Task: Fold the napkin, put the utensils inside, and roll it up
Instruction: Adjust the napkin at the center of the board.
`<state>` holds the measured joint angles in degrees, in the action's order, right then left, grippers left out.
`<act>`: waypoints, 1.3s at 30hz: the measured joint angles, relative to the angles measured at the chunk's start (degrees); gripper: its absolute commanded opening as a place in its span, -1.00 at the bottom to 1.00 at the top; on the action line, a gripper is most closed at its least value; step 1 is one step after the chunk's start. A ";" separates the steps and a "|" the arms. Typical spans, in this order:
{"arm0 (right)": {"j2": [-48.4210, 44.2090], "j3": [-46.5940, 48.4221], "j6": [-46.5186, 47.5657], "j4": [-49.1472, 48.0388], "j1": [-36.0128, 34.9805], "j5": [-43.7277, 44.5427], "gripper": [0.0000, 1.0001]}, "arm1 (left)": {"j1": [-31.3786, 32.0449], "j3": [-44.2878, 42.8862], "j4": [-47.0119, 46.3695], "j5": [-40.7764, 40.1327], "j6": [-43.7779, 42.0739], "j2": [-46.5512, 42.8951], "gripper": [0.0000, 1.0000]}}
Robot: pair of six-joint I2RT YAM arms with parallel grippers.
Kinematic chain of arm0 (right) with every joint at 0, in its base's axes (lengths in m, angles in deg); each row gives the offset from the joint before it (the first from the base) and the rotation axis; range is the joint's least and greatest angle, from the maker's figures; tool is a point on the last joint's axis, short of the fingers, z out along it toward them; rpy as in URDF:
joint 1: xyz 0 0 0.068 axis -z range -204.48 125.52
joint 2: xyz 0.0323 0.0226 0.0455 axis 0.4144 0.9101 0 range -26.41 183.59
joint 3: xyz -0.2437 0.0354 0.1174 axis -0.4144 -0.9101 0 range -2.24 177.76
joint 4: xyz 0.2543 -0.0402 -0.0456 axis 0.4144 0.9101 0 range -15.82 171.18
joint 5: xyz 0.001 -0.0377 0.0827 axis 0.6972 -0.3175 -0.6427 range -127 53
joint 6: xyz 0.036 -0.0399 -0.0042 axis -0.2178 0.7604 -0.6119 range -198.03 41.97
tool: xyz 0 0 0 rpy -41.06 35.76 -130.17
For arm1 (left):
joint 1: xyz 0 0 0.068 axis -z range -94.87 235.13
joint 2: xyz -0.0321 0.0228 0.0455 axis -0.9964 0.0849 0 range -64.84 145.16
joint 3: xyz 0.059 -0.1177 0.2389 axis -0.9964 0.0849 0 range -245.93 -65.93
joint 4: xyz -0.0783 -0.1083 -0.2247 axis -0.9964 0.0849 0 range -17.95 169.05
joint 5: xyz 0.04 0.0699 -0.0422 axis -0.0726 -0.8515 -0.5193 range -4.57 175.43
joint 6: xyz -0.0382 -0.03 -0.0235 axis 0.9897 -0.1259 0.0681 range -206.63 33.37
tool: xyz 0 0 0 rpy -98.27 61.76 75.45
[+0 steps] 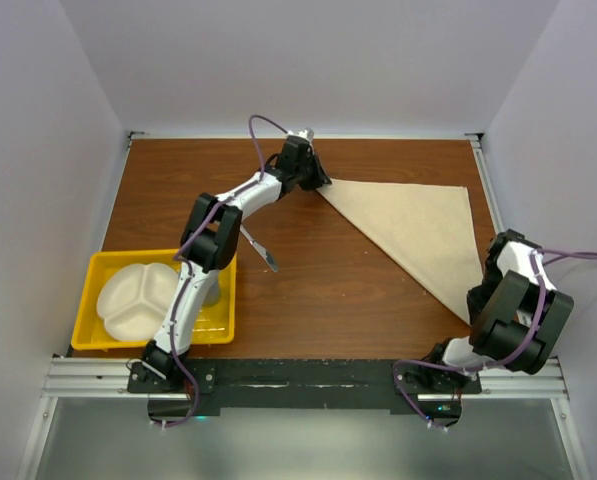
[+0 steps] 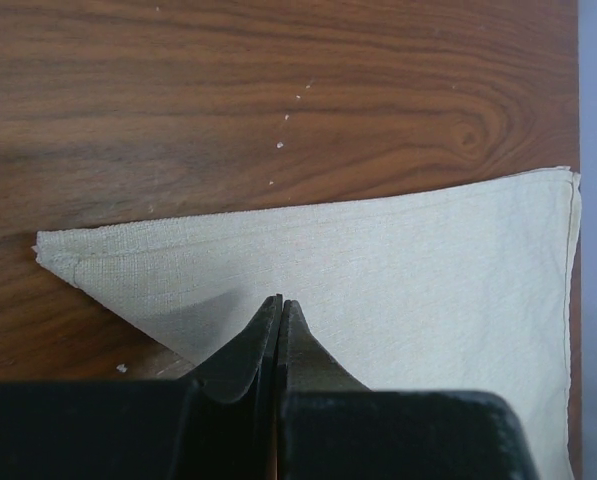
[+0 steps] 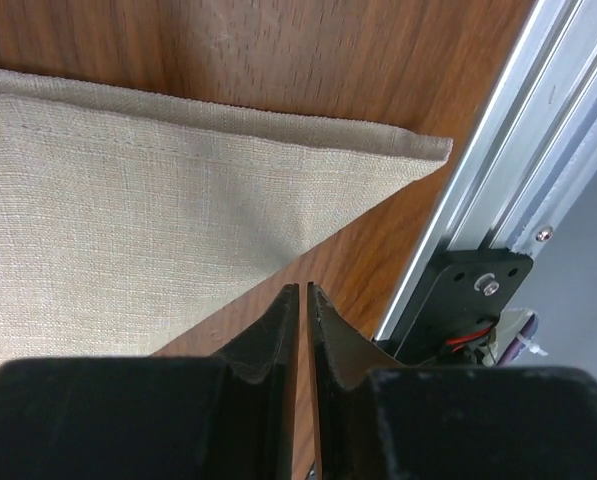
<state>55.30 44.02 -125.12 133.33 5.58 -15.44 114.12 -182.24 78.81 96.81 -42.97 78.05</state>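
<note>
right end effector (image 3: 300, 292) all but closed over table (image 3: 278, 50), beside napkin (image 3: 128, 200) edge

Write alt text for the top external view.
Beige napkin, folded to a triangle, lies flat on a wooden table; the left arm reaches its far-left corner, the right arm its near corner. A knife lies on the wood left of it, and a white divided plate sits in a yellow tray at near left.

White walls (image 1: 308, 60) enclose a wooden table (image 1: 308, 290).
</note>
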 measured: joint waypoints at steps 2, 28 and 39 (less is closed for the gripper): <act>0.04 0.59 -0.31 0.66 0.00 0.52 -0.79 | 0.00 -0.22 -0.04 0.35 0.11 0.00 -1.00; 3.19 -0.57 -2.54 -4.26 0.13 3.04 -0.64 | -0.11 -4.04 -0.66 1.57 3.28 0.94 -1.00; 5.18 14.86 8.00 -12.22 -10.93 -3.61 -0.56 | -0.92 -7.61 -1.90 -1.25 3.69 7.87 -1.00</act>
<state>60.48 58.88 -117.12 121.12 -5.35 -19.04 113.20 -189.84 76.91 95.56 -39.27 85.92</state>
